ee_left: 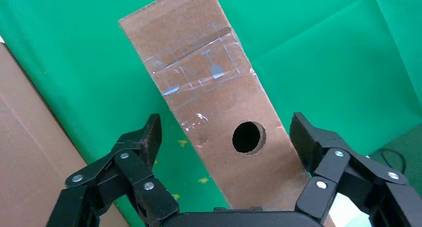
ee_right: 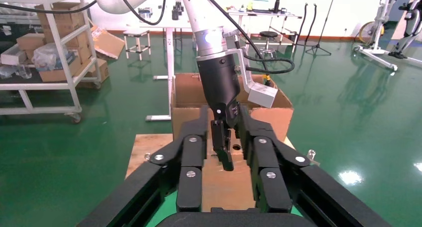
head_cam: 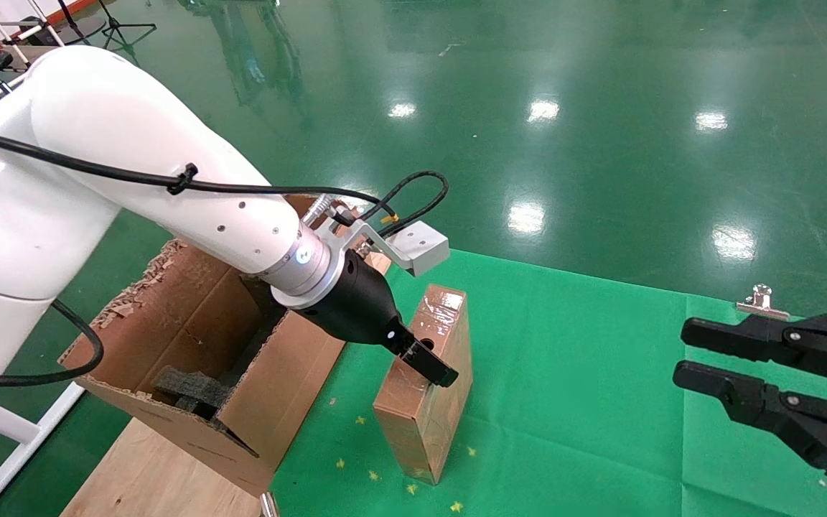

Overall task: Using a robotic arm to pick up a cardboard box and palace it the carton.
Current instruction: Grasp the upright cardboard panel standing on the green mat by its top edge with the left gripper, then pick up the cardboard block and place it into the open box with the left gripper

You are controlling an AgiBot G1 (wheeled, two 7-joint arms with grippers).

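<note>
The small taped cardboard box [head_cam: 428, 402] stands on its narrow side on the green cloth, with its round black hole [ee_left: 248, 136] facing up. My left gripper [head_cam: 428, 359], on the white arm, is open and hangs over the box's near end. In the left wrist view [ee_left: 225, 120] its fingers straddle the box: one finger [ee_left: 308, 137] is close to one edge, the other [ee_left: 149, 137] stands well apart from it. The large torn carton [head_cam: 191, 345] with dark foam inside stands just left of the box. My right gripper [head_cam: 683, 352] is nearly closed and empty at the far right.
The carton rests on a wooden board [head_cam: 148, 474]. The green cloth [head_cam: 586, 373] covers the table, with small yellow stars [head_cam: 374, 474] near the box and a metal clip [head_cam: 762, 301] at its far right edge. Beyond is shiny green floor; a shelf cart [ee_right: 50, 53] stands far off.
</note>
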